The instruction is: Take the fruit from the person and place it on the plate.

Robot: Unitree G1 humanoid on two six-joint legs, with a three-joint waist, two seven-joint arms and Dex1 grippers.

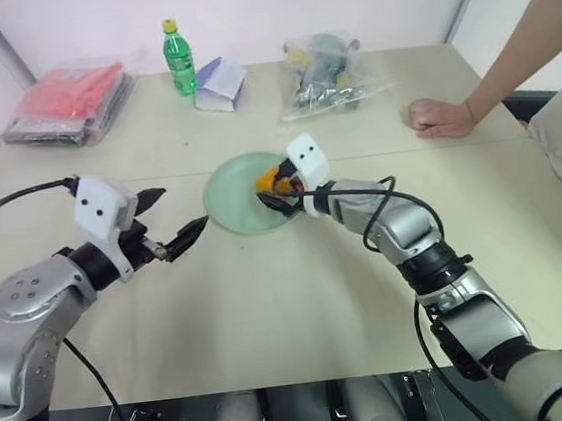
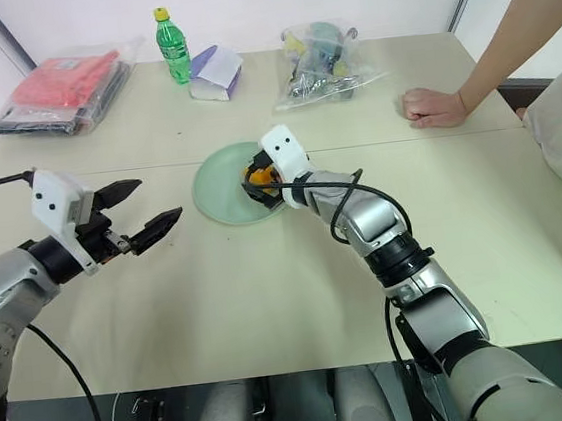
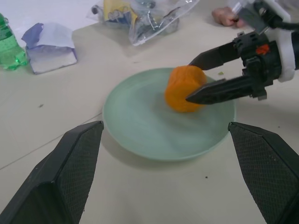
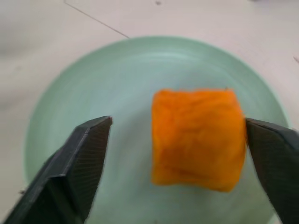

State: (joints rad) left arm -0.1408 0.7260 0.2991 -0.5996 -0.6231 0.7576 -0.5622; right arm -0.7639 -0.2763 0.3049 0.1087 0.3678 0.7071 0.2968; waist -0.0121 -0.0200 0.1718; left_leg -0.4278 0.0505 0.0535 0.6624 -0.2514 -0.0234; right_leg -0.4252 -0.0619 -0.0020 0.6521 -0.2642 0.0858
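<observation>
The orange fruit [image 4: 198,137] rests on the pale green plate [image 1: 229,198] at the table's centre, toward the plate's right side. My right gripper [image 4: 178,120] is open around the fruit, one finger on each side and a clear gap on one side; the left wrist view shows the same fruit [image 3: 178,91] between its black fingers [image 3: 219,53]. My left gripper [image 1: 184,208] hovers open and empty just left of the plate. The person's fist [image 1: 439,116] rests on the table at the far right, behind the plate.
At the back of the table are a green bottle [image 1: 179,57], a white box [image 1: 220,84], a clear bag of items [image 1: 327,70] and a red package [image 1: 68,100]. The person's arm [image 1: 525,44] reaches in from the right.
</observation>
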